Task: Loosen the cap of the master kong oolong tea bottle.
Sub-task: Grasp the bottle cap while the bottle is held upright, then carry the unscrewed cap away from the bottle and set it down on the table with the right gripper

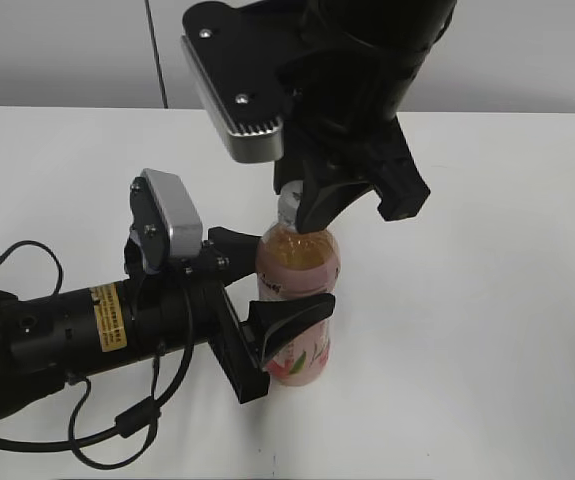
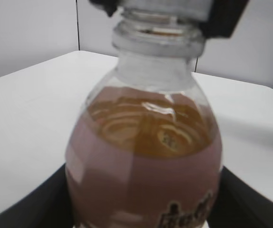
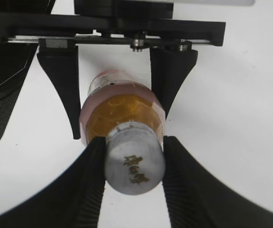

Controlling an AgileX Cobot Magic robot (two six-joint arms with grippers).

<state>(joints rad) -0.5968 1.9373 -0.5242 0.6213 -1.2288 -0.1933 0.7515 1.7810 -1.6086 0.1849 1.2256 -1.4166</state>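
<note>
The master kong oolong tea bottle (image 1: 299,300) stands upright on the white table (image 1: 487,300), its long axis running straight up from the tabletop and its neck pointing at the arm above it. Around the bottle the table lies bare on the right and toward the near edge; the far edge of the table runs well behind the bottle, where the grey wall begins. To the left of the bottle the room is taken up by the left arm and its loops of black cable (image 1: 117,440).

The left gripper (image 1: 272,300) comes in from the left of the bottle, lying low along the table, and its two black fingers are clamped on the pink-labelled body, one behind the bottle and one across its front. In the left wrist view the bottle (image 2: 143,156) fills the frame, amber tea sitting just above the label, with dark finger edges at both lower corners.

The right gripper (image 1: 302,205) hangs directly over the bottle, pointing down. Its fingers (image 3: 86,185) are closed against the cap (image 3: 135,164), one on each side, touching it. The cap's flat top, with a small dark mark on it, faces the right wrist camera, so that view looks down the bottle's axis; below the cap the bottle's shoulder (image 3: 122,111) widens out between the left gripper's fingers (image 3: 60,85).
</note>
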